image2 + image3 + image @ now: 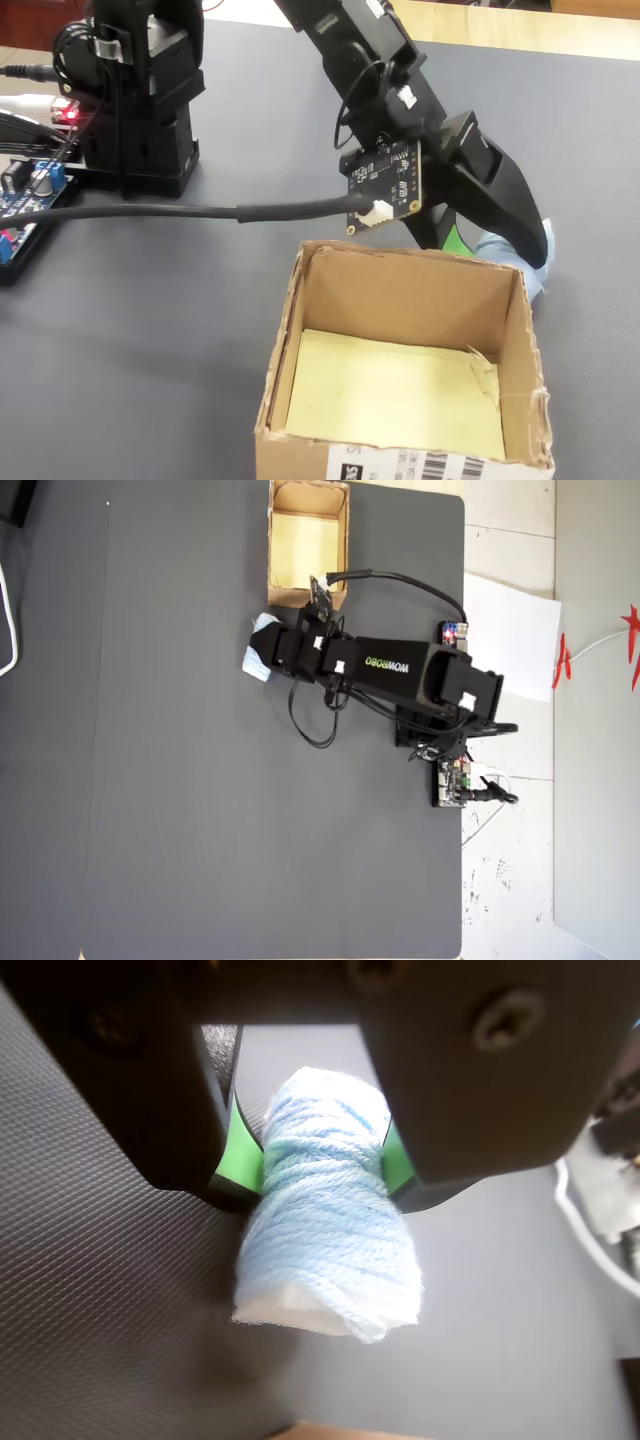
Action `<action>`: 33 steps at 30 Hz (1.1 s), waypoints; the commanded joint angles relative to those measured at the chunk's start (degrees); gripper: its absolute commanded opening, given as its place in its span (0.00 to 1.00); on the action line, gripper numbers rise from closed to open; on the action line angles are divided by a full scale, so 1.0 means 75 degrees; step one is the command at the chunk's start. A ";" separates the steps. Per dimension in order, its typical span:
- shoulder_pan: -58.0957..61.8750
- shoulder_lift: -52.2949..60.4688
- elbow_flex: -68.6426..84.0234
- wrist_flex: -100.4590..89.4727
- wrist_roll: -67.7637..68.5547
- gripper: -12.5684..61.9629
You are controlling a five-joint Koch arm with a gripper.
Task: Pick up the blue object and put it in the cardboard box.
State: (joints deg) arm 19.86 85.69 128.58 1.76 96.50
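Observation:
The blue object [325, 1230], a pale blue-and-white yarn-like roll, sits squeezed between my gripper's [322, 1175] green pads [238, 1155]; it is pinched at the waist. In the fixed view only a bit of the blue object [497, 244] shows, behind the gripper [480, 242] and just past the far right corner of the cardboard box [400, 265]. Seen from overhead, the blue object [256, 661] and gripper [264, 652] lie just outside the cardboard box [275, 550], near its corner. The box floor is pale yellow. Whether the roll touches the mat is unclear.
The arm's base [140, 100] stands at the back left in the fixed view, with a thick black cable [180, 210] running across the mat to the wrist board. Electronics [25, 190] sit at the left edge. A white sheet [510, 635] lies off the mat.

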 commanded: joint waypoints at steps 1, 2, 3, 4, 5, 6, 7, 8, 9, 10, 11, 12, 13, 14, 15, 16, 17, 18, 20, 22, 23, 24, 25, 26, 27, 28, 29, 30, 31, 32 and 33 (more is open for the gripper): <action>-0.0129 0.0656 -0.0176 -0.0949 0.0340 0.31; -0.0164 0.0820 -0.0129 -0.1043 0.0328 0.31; -0.0199 0.1078 -0.0094 -0.1078 0.0223 0.31; -0.0234 0.1336 -0.0070 -0.1078 0.0141 0.31; -0.0246 0.1500 -0.0047 -0.1090 0.0094 0.31; -0.0246 0.1664 -0.0012 -0.1090 0.0082 0.31; -0.0258 0.1922 0.0082 -0.1219 0.0082 0.31; -0.0258 0.2109 0.0141 -0.1277 0.0082 0.31; -0.0258 0.2297 0.0164 -0.1289 0.0082 0.31; -0.0234 0.2473 0.0188 -0.1289 0.0082 0.31; -0.0176 0.2754 0.0211 -0.1301 0.0070 0.31; -0.0129 0.2930 0.0211 -0.1301 0.0059 0.31; -0.0059 0.3070 0.0211 -0.1301 0.0000 0.31; 0.0059 0.3270 0.0211 -0.1301 -0.0094 0.31; 0.0176 0.3352 0.0211 -0.1301 -0.0129 0.31; 0.0316 0.3434 0.0211 -0.1301 -0.0223 0.31; 0.0457 0.3504 0.0211 -0.1301 -0.0316 0.31; 0.0609 0.3562 0.0211 -0.1254 -0.0387 0.31; 0.0926 0.3645 0.0141 -0.1055 -0.0563 0.31; 0.1313 0.3691 0.0094 -0.0844 -0.0680 0.31; 0.1488 0.3703 0.0082 -0.0809 -0.0727 0.31; 0.1910 0.3691 -0.0012 -0.0586 -0.0914 0.31; 0.2063 0.3691 -0.0070 -0.0469 -0.1020 0.31; 0.2332 0.3680 -0.0176 -0.0234 -0.1160 0.31; 0.2730 0.3656 -0.0352 0.0129 -0.1348 0.31; 0.2883 0.3621 -0.0410 0.0234 -0.1430 0.31; 0.3188 0.3492 -0.0539 0.0562 -0.1453 0.31; 0.3340 0.3434 -0.0539 0.0668 -0.1453 0.31; 0.3422 0.3387 -0.0551 0.0738 -0.1453 0.32; 0.3551 0.3316 -0.0539 0.0832 -0.1453 0.40; 0.3563 0.3293 -0.0551 0.0902 -0.1441 0.45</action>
State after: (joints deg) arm 46.23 110.04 130.17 8.79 85.43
